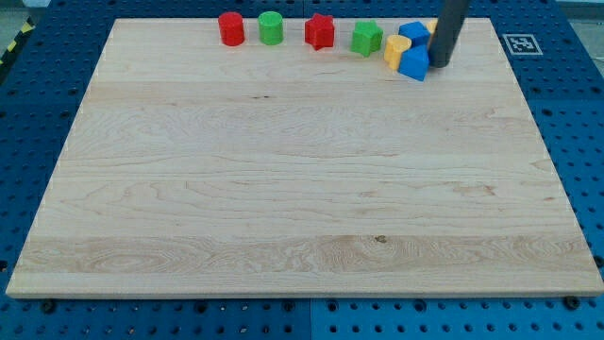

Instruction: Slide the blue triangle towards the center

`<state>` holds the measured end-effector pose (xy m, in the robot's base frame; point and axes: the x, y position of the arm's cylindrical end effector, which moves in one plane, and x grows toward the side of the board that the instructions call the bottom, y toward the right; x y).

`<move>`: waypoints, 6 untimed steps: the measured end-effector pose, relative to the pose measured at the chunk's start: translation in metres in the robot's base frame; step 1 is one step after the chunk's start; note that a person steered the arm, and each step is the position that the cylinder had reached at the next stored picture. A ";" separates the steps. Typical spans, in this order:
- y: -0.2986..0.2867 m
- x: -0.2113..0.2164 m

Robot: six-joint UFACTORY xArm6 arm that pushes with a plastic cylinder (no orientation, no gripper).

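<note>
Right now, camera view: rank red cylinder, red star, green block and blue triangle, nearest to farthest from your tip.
My tip sits at the view's top right.
1. blue triangle, just left of it
2. green block, farther left
3. red star, top middle
4. red cylinder, farthest left

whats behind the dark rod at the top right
Behind my tip a sliver of yellow block shows; its shape is covered. Two blue blocks and another yellow one sit just left.
</note>
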<state>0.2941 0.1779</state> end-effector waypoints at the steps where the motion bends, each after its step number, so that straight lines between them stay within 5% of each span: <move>1: -0.034 0.000; 4: -0.057 0.077; 6: -0.056 0.081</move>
